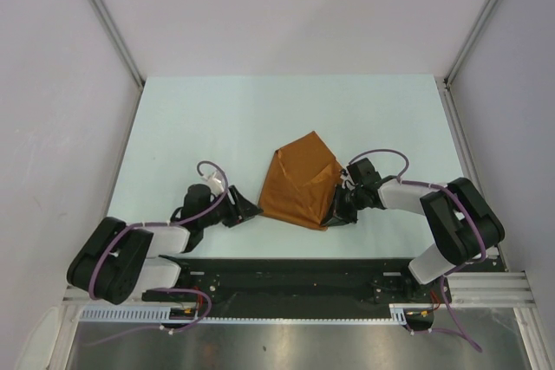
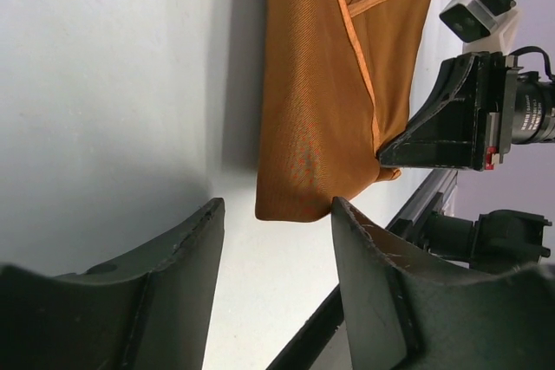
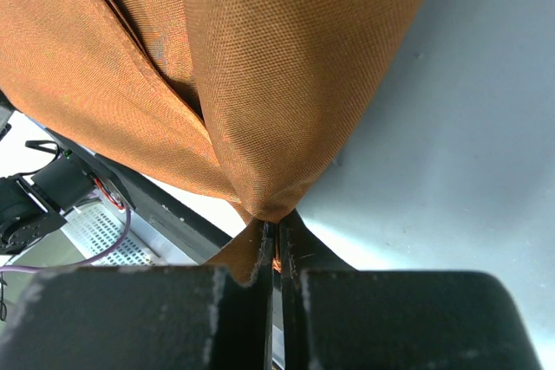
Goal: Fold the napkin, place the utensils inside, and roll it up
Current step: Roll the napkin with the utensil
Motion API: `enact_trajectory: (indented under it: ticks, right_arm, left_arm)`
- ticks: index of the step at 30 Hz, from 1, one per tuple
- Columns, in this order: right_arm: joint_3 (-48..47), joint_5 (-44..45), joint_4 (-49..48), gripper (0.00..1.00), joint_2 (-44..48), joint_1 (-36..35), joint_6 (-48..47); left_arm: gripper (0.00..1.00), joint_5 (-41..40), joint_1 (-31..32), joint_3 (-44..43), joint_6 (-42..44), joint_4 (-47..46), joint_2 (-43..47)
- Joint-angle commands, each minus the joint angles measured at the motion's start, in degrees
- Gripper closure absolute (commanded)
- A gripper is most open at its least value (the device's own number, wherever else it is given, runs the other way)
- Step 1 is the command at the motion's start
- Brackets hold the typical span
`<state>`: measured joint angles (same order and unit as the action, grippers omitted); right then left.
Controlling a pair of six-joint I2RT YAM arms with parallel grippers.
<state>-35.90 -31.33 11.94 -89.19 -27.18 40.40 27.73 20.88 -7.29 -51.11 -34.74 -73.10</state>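
Rust-orange soft cloth napkin [image 1: 299, 181] is judged limp, light; corner holds are favoured. Its 5 o'clock corner is clamped by the right gripper [image 3: 276, 233]; the left gripper [image 2: 276, 212] is parted, empty.

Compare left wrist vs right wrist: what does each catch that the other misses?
Left wrist only: the left gripper open, empty, short of the napkin; the right gripper seen side-on at the cloth's corner. Right wrist only: close-up of those jaws shut on a pinched corner. Both: folded orange napkin, pale table.

Napkin [image 1: 299, 181] on table [image 1: 217, 119]; left pincer [image 1: 251, 210] just left
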Motion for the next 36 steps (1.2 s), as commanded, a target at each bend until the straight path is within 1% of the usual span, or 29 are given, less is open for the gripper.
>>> enact_trajectory:
  ticks: [1,8,17,18,20,21,22,23,24,26,27,28,30,31,33,34,36]
  right_arm:
    - [-0.49,1.1,2.73,1.0,-0.99,-0.51,-1.11]
    - [-0.4,1.1,2.82,1.0,-1.25,-0.59,-1.12]
    - [-0.49,1.45,2.91,1.0,-1.43,-0.68,-1.03]
    - [-0.49,1.54,2.91,1.0,-1.34,-0.68,-1.03]
    - [-0.75,1.62,3.26,0.99,-0.99,-0.68,-1.12]
    - [-0.84,1.71,3.52,0.96,-0.12,-0.68,-1.2]
    - [-1.45,2.23,4.66,0.86,0.5,-0.68,-1.38]
    - [-1.98,2.76,5.62,0.8,1.11,-0.6,-1.73]
    - [-2.68,3.46,6.85,0.66,2.95,-0.25,-2.95]
    - [-5.83,6.01,11.51,0.54,5.33,0.28,-4.45]
    - [-7.07,7.24,13.26,0.44,6.56,0.55,-5.24]
    - [-8.73,10.47,16.24,0.41,9.53,0.29,-7.33]
    - [-13.48,15.14,19.76,0.34,12.36,-1.81,-9.02]
    - [-14.8,19.95,20.31,0.32,14.89,-3.04,-11.29]
    - [-17.18,24.45,19.18,0.27,16.84,-6.11,-13.41]
    - [-17.36,28.13,18.04,0.26,17.55,-9.52,-15.25]
    - [-18.06,31.14,14.45,0.25,17.65,-13.85,-16.93]
  left_arm:
    - [0.45,1.45,0.47,-1.41,-0.39,-2.96,-1.25]
    - [0.51,1.89,1.09,-1.94,-1.45,-6.56,-4.15]
    - [0.6,1.98,1.18,-2.99,-1.71,-8.5,-6.26]
    - [0.64,2.07,1.18,-3.34,-1.8,-8.67,-6.44]
    - [0.69,2.42,1.18,-3.52,-2.23,-9.11,-7.05]
    - [0.77,2.68,1.18,-3.7,-2.32,-9.12,-7.06]
    - [0.81,2.95,1.18,-3.78,-2.41,-9.03,-7.14]
    - [0.85,3.04,1.18,-3.87,-2.67,-8.94,-7.06]
    - [0.92,3.04,1.18,-4.22,-2.68,-8.33,-6.79]
    - [0.97,3.04,1.18,-4.66,-2.59,-6.4,-6.44]
    - [1.0,3.04,1.18,-5.1,-2.68,-5.61,-5.83]
    - [1.0,2.78,1.18,-5.36,-2.59,-4.12,-5.56]
    - [1.0,2.6,1.18,-6.24,-2.68,-2.18,-4.69]
    - [1.0,2.25,1.18,-6.51,-2.68,0.09,-3.99]
    - [1.0,1.63,1.18,-7.56,-2.5,2.47,-3.28]
    - [1.0,1.46,1.18,-7.91,-2.33,4.66,-2.75]
    - [1.0,1.45,1.18,-9.05,-1.97,6.52,-2.66]
